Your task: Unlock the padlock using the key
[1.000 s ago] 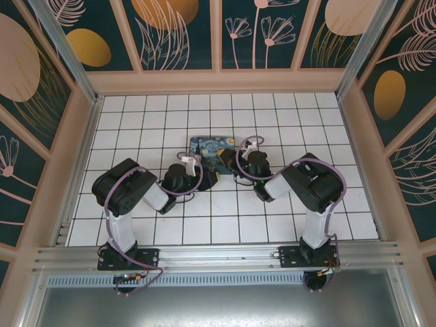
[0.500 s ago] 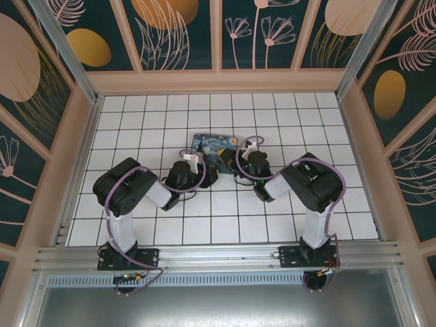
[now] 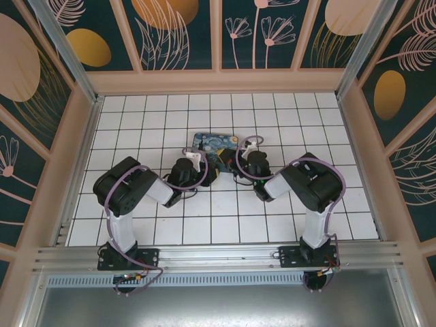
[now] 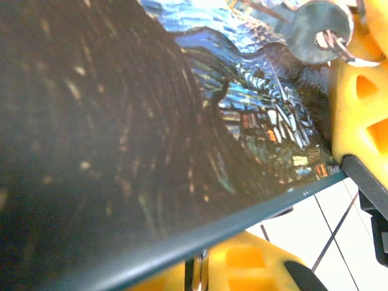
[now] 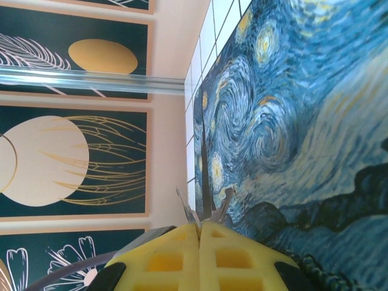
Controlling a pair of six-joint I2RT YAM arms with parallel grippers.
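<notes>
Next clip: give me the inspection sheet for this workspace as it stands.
Surface: white tiled table, flat.
Job's things: key, round head with a ring, seen against the box top from the left wrist.
Clutter: painting-print box mid-table, between both grippers.
Grippers: right gripper shut on a metal sliver; left gripper fingers close together under the box edge, grip unclear.
Cables: purple cables looped off both wrists.
Surroundings: leaf-print walls, metal rail at the near edge.

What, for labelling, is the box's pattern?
The box: blue-and-yellow Starry Night swirls, best in right wrist view.
</notes>
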